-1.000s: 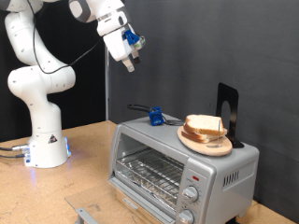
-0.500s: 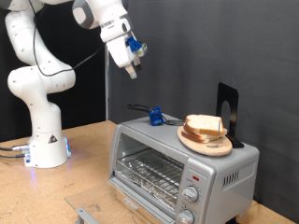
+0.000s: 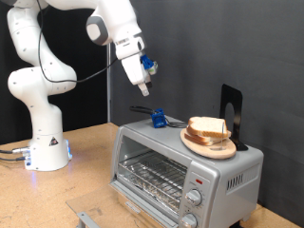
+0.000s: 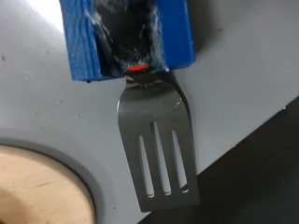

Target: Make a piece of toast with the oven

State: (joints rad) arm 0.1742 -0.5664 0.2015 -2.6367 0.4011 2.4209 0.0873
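The silver oven (image 3: 157, 142) stands at the exterior view's lower right with its glass door open and the wire rack (image 3: 152, 174) showing. Slices of toast (image 3: 207, 126) are stacked on a round wooden plate (image 3: 211, 147) on the oven's top. My gripper (image 3: 145, 68) hangs in the air above the oven's left end, to the left of the toast. It is open and empty, above the blue block of a slotted metal spatula (image 3: 142, 87). In the wrist view the spatula lies on the grey oven top (image 4: 56, 112), beside the plate's rim (image 4: 33, 191).
The blue-blocked spatula with a black handle (image 3: 155, 118) lies on the oven top below the gripper. A black stand (image 3: 231, 114) rises behind the plate. Round knobs (image 3: 197, 197) sit at the oven's front right. The robot's white base (image 3: 43, 142) stands at the left on the wooden table.
My gripper has moved towards the exterior view's right and downward, closer to the oven top. The toast, plate and oven have not moved.
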